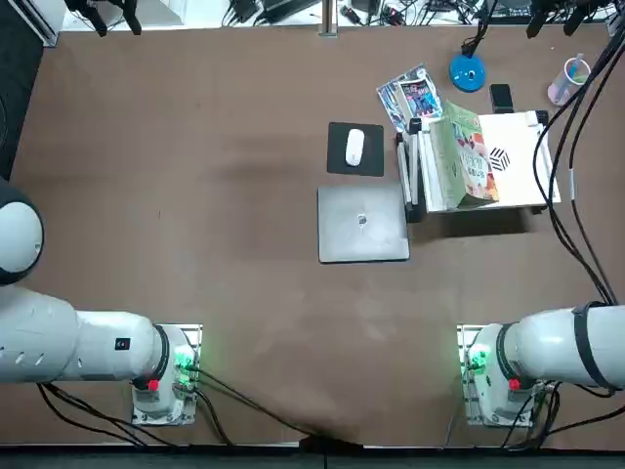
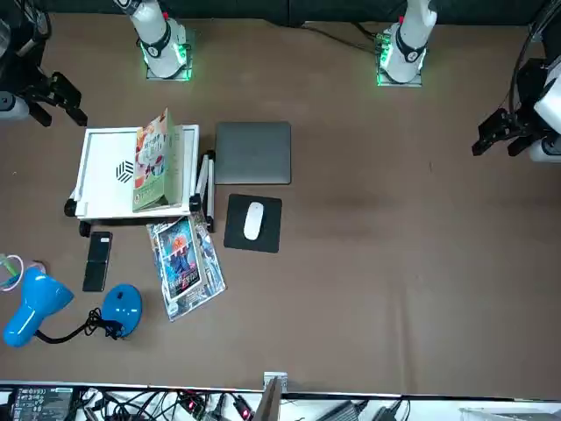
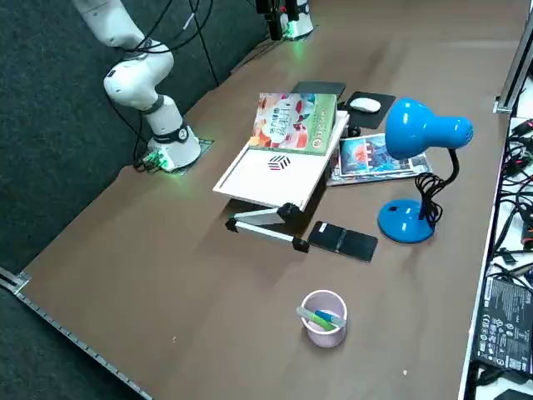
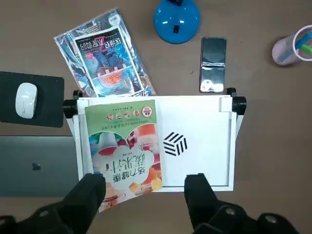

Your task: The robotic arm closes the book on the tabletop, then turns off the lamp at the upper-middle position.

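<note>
Your right hand (image 4: 146, 192) hangs above the near edge of the white stand (image 4: 200, 141), its fingers (image 4: 197, 187) spread apart and holding nothing. The book (image 4: 124, 146) stands part-open like a tent on the stand's half nearer the laptop (image 1: 363, 224), spine up. The lamp (image 1: 468, 72) stands on the counter (image 1: 195, 195) beyond the stand, beside a black phone (image 4: 213, 71).

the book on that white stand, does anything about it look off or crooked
The book stands part-open like a tent, spine up, on one side of the white stand, and its near corner juts past the stand's edge at a slight skew. Nothing looks spilled or damaged. The right gripper hovers open above it.
</note>
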Controlling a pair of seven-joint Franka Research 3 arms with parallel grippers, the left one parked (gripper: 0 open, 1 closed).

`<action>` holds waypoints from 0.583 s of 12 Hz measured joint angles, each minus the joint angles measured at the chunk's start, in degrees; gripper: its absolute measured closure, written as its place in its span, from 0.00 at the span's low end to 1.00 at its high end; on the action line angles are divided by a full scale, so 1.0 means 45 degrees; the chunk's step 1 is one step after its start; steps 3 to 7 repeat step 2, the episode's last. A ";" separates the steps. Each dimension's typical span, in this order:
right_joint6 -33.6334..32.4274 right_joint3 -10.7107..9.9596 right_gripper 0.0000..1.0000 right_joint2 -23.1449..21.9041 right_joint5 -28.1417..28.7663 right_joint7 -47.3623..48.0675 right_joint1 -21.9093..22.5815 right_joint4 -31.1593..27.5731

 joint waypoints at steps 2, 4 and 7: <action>0.0086 -0.0038 0.00 -0.0068 0.0003 0.0000 0.0016 -0.0026; 0.0086 -0.0038 0.00 -0.0068 0.0003 0.0000 0.0016 -0.0026; 0.0086 -0.0038 0.00 -0.0068 0.0003 0.0000 0.0016 -0.0026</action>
